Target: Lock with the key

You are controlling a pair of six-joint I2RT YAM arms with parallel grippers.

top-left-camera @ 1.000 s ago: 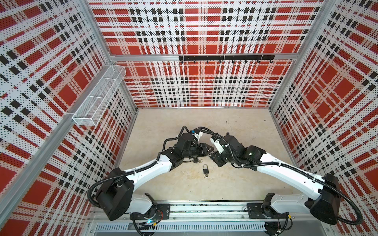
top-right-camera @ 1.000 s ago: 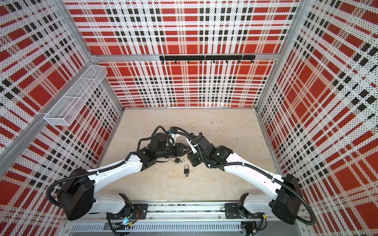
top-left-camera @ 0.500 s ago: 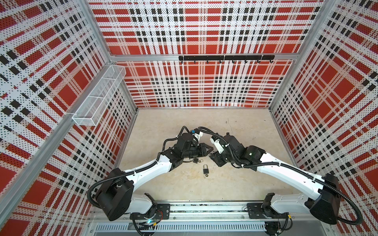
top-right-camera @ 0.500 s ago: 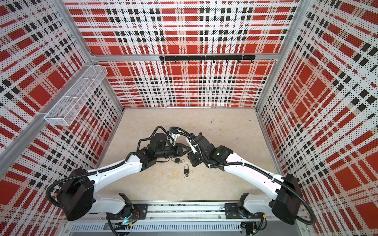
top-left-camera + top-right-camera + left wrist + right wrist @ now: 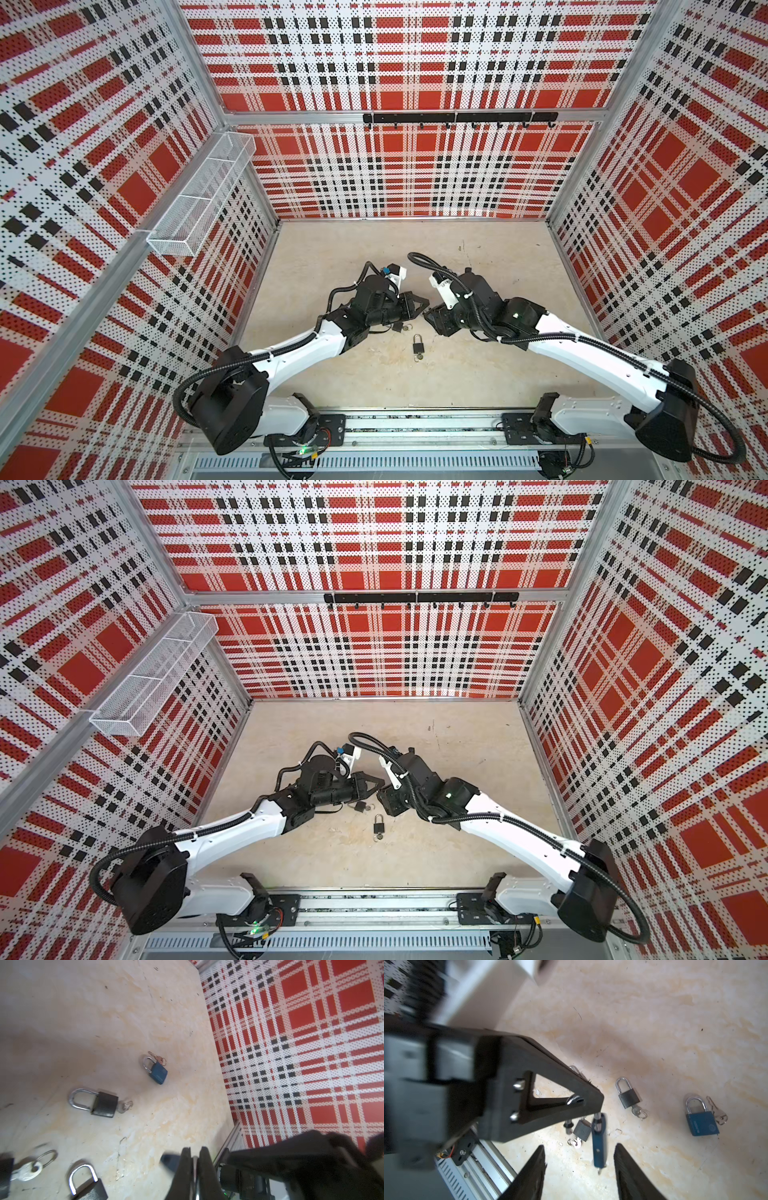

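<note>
At the left gripper [image 5: 194,1159], newly pinched tight on the silver shackle [image 5: 597,1120] of a slim blue metal padlock [image 5: 599,1142] dangling above the beige table [image 5: 675,1022]; at the right gripper [image 5: 579,1147], newly spread wide near its small protruding key [image 5: 600,1171], likely to turn it.

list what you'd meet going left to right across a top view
wire basket → small dark padlock → black padlock with key → right gripper
</note>
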